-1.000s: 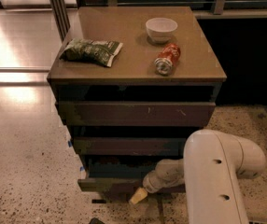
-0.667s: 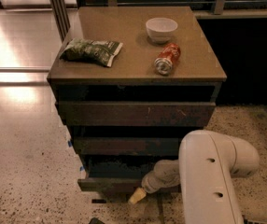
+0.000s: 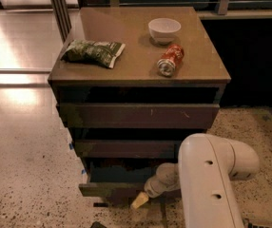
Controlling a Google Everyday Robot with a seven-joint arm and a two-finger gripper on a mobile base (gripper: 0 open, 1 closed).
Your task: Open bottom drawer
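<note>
The bottom drawer (image 3: 108, 190) is the lowest of three dark-brown flat fronts on the cabinet. It stands pulled out a little, with its dark inside showing behind the front. My gripper (image 3: 140, 201) is low at the drawer front's right part, its pale yellow tip at the lower edge. The wrist (image 3: 160, 179) sits just above, over the drawer's opening. My white arm (image 3: 212, 179) covers the drawer's right end.
On the cabinet top (image 3: 131, 42) lie a green snack bag (image 3: 93, 52), a white bowl (image 3: 164, 29) and a red soda can (image 3: 170, 60) on its side. The middle drawer (image 3: 126, 148) and the top drawer (image 3: 136, 115) sit above. Speckled floor (image 3: 31, 175) spreads to the left.
The white arm has shifted slightly to the left. The gripper's tip and the bottom drawer stay in about the same place.
</note>
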